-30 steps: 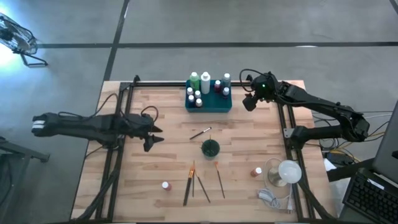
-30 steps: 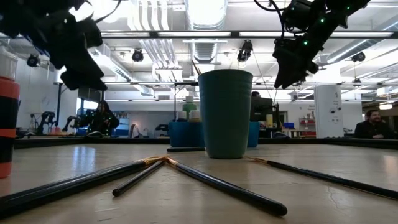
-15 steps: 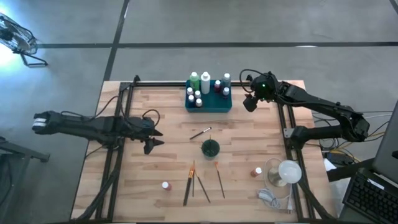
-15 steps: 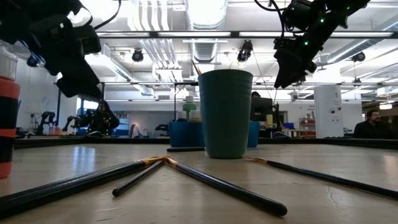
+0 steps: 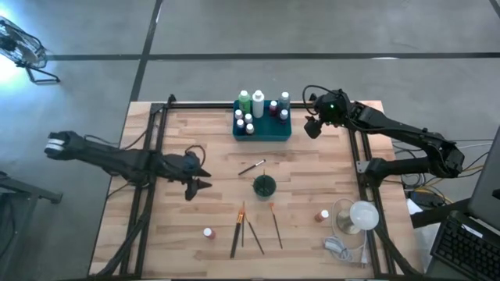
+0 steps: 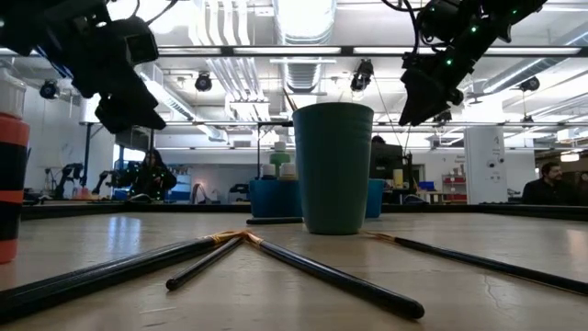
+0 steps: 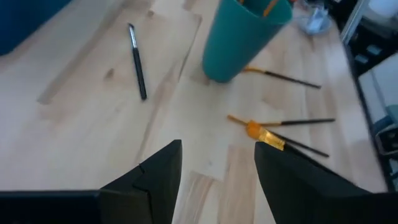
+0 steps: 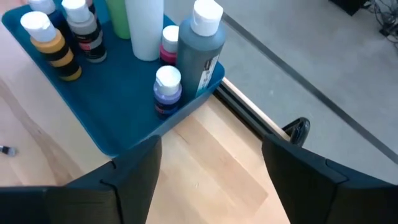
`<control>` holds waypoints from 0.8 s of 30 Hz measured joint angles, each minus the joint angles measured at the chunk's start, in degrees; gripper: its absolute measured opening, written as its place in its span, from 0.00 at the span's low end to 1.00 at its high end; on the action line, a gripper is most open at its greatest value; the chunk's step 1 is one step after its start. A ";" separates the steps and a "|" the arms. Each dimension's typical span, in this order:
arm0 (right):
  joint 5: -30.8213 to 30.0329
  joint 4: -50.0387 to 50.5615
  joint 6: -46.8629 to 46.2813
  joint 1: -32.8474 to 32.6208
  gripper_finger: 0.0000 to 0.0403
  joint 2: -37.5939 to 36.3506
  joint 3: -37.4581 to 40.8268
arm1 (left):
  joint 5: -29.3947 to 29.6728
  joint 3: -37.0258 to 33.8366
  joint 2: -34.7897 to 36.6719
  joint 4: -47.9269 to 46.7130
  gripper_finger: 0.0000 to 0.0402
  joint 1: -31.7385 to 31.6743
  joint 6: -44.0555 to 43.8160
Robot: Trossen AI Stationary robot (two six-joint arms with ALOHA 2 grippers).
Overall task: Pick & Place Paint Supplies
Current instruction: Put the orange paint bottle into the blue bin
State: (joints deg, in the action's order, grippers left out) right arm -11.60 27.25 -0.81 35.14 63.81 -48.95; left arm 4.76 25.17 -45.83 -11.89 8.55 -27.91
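The teal tray (image 5: 273,133) stands at the far middle with several white-capped paint bottles (image 8: 200,53) upright in it. A dark green cup (image 5: 264,186) stands mid-table with brush handles in it. One paintbrush (image 5: 251,167) lies just beyond the cup, and four more (image 5: 237,229) lie near the front edge. Two small bottles (image 5: 208,232), (image 5: 323,215) stand on the wood. My left gripper (image 7: 217,149) hovers open left of the cup, above bare wood. My right gripper (image 8: 211,146) hovers open beside the tray's right end. Neither has anything between its fingers.
Black frame rails (image 5: 156,148) run along both table sides. A clear glass and a white round object (image 5: 355,217) with a cable sit at the near right corner. In the low view an orange-and-black bottle (image 6: 11,184) stands close at the left. People sit in the room behind.
My left gripper has swung a little toward the table's near edge and the cup, staying above the wood. The brushes, bottles, cup and tray lie as they did.
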 joint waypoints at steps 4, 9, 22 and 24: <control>0.00 -1.57 1.04 0.00 0.71 0.02 0.00 | 2.56 0.00 -3.65 0.32 0.51 3.28 0.23; 0.00 -6.34 0.99 0.00 0.73 0.02 0.00 | 3.50 -0.02 -7.20 0.32 0.51 5.59 1.10; 1.44 -8.20 0.59 0.00 0.80 0.02 0.00 | 4.67 -0.07 -9.80 -1.31 0.51 6.44 5.28; 1.73 -8.20 0.03 -0.02 0.81 0.02 0.00 | 3.17 -0.09 -9.92 -2.35 0.51 7.17 4.15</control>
State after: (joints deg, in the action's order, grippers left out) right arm -9.87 19.05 -0.77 35.11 63.83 -48.95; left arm 7.93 25.08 -55.75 -14.24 15.72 -23.76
